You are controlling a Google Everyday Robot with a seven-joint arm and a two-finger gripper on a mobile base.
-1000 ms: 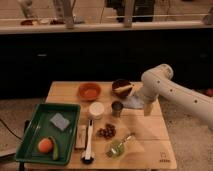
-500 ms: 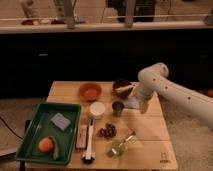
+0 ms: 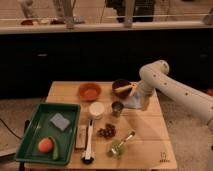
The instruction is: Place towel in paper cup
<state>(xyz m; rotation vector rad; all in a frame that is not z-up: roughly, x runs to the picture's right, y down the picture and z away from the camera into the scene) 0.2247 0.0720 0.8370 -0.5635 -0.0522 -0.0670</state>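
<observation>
The paper cup (image 3: 96, 109), short and white with a cream top, stands on the wooden table (image 3: 145, 135) left of a small dark metal cup (image 3: 117, 108). My white arm reaches in from the right. Its gripper (image 3: 134, 102) hangs low over the table just right of the metal cup and in front of a dark bowl (image 3: 121, 86). The gripper is open. A pale grey-blue shape shows at the arm's end, and I cannot tell whether it is the towel or part of the gripper. No other towel shows.
A green tray (image 3: 30, 135) at the left holds a grey-blue sponge block (image 3: 61, 121) and an orange fruit (image 3: 45, 145). An orange bowl (image 3: 90, 91) is at the back. Grapes (image 3: 106, 131), a brush (image 3: 88, 142) and a green bottle (image 3: 119, 146) lie near the front.
The arm has swung left and its gripper has come closer to the metal cup. The things on the table have not moved.
</observation>
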